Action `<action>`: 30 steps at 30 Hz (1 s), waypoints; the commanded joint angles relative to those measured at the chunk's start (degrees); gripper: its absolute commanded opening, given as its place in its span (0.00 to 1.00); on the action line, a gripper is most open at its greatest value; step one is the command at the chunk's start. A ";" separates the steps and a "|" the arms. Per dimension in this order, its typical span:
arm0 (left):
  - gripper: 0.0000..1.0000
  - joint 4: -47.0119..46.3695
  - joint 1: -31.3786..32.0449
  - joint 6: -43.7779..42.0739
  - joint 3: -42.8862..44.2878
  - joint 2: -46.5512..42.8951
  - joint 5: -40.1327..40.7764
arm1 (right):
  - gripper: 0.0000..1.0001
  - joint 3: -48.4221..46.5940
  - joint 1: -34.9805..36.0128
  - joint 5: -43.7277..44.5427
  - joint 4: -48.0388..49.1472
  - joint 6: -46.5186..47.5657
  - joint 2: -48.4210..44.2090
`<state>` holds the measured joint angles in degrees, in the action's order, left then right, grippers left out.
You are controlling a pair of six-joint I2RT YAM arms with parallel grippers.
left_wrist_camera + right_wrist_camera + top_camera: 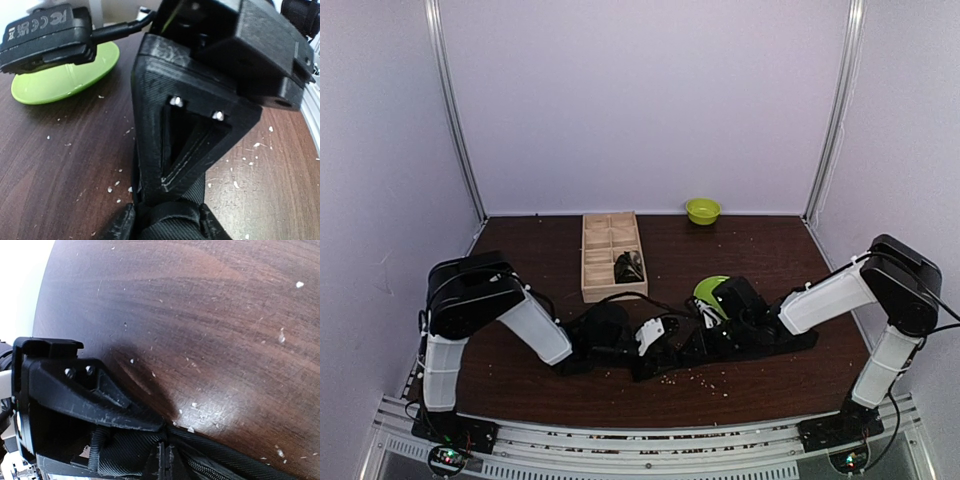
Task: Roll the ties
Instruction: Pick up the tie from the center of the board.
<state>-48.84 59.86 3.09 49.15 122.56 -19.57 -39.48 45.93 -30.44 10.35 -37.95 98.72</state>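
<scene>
**2 arms meet over a black tie at mid-table**

A long, narrow necktie of soft black fabric (798,343) lies flat across the near half of your dark wooden table (770,250), running left to right beneath both arms. Your right gripper (702,335) has its fingers pressed together, low against the fabric; you cannot tell whether cloth is caught between them. Your left gripper (665,350) sits over the tie just beside it, and its spread cannot be told. A flat lime-green plate (65,80) lies just behind them. A pale wooden divided box (588,262) holds 1 dark bundle (628,266) in its right column. A small green bowl (702,210) stands at the far edge.
</scene>
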 commanded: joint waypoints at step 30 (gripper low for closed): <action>0.32 37.20 0.35 -9.15 7.01 -6.55 7.18 | 0.38 3.90 1.18 -6.20 17.22 -19.02 0.10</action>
<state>-18.33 60.45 -4.89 56.93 115.39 -14.63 -33.93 46.41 -37.41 29.06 -57.43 97.08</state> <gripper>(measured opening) 0.326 0.399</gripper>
